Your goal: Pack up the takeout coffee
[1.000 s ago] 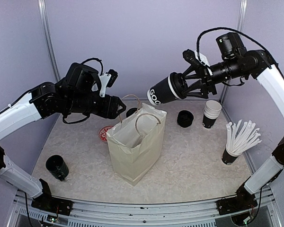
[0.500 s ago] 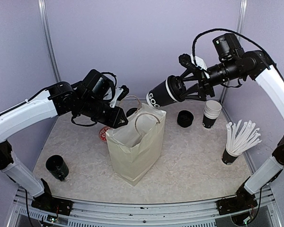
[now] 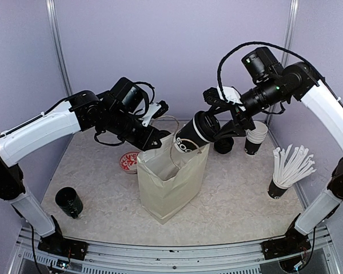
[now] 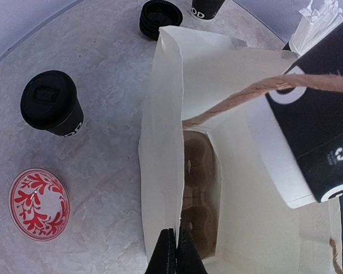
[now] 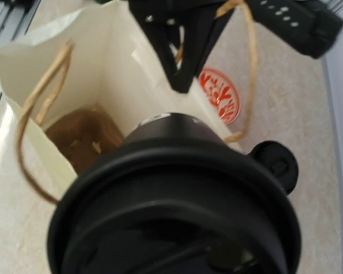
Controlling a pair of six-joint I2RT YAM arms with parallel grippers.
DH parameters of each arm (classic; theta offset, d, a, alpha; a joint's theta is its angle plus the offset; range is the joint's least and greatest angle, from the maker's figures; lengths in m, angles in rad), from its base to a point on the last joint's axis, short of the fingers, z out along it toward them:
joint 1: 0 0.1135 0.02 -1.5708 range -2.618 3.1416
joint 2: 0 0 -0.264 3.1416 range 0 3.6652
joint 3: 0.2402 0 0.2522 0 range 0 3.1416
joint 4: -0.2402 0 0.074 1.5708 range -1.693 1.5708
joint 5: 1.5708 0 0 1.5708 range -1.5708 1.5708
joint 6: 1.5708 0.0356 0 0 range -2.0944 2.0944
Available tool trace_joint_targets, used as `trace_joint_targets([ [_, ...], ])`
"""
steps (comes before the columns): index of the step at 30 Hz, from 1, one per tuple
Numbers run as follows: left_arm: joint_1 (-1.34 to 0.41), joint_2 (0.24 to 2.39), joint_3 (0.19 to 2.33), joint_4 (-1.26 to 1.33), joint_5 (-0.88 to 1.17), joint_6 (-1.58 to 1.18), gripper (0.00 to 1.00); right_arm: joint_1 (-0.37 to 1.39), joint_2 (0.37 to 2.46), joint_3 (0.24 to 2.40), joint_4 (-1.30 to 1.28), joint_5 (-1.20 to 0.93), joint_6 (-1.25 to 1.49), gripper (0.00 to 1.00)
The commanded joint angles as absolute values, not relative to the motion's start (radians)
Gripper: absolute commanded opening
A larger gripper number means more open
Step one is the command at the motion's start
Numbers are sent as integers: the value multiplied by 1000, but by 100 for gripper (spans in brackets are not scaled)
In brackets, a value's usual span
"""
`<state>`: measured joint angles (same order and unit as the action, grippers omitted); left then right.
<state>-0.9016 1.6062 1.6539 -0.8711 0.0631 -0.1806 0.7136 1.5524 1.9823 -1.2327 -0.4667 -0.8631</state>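
The takeout coffee (image 3: 191, 135), a black lidded cup with white print, hangs tilted over the mouth of the cream paper bag (image 3: 171, 185), base down toward the opening. My right gripper (image 3: 213, 129) is shut on it at the lid end. The lid (image 5: 177, 211) fills the right wrist view, hiding the fingers. My left gripper (image 4: 176, 252) is shut on the bag's rim (image 4: 163, 142) and holds that wall up. The cup's side (image 4: 320, 125) shows past a rope handle (image 4: 257, 91). A brown cardboard carrier (image 4: 197, 188) lies at the bag's bottom.
A second lidded black cup (image 4: 51, 104) and a red-patterned disc (image 3: 128, 161) sit left of the bag. Behind it lie black lids (image 3: 223, 144) and a nested cup stack (image 3: 254, 137). A cup of white sticks (image 3: 288, 168) stands right, an open black cup (image 3: 68, 202) front left.
My left gripper swung right to the bag's rim and shut on it. The right arm brought the cup down and left, from above the bag to its mouth.
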Motion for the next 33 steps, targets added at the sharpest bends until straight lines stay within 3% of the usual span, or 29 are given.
trace_joint_targets([
  [1,-896,1638,1729,-900,104,-106,0,749,1567,1993,-1305,-410,-916,61],
  [17,-1045,1750,1906,-1017,-32,191,0,887,1622,2015,-1377,-196,-929,61],
  [33,-1015,1755,1935,-914,16,218,0,1051,1576,1837,-1378,46,-878,60],
])
